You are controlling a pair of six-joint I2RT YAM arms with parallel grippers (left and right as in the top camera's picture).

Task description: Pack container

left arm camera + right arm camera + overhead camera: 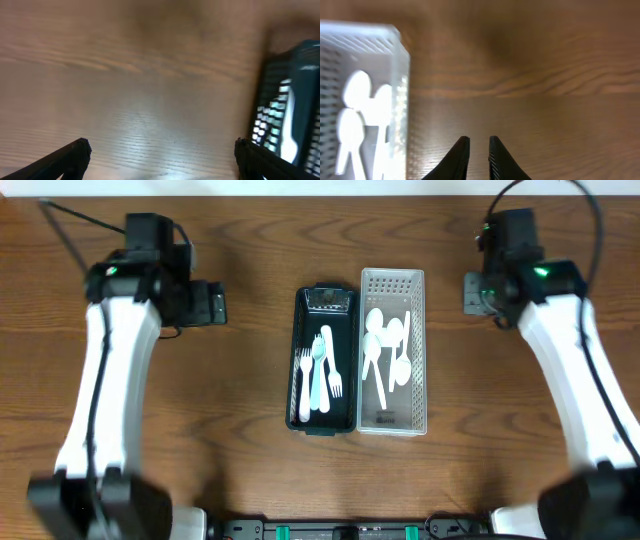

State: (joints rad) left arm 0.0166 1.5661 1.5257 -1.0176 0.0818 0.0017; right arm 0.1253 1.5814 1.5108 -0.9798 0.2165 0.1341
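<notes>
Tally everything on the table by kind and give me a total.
Containers: 2, a black tray and a white basket
Forks: 3, in the black tray
Spoons: 4, in the white basket; they overlap, so this count is approximate
Total: 9

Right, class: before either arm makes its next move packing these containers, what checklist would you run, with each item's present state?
1. All forks inside the black tray: ok.
2. All spoons inside the white basket: ok.
3. Tray and basket side by side, level: ok.
4. The left gripper empty, jaws wide open: ok.
5. The right gripper ready to grasp: not ok; empty, but jaws almost closed.
6. More cutlery waiting to be packed: none in sight.
</notes>
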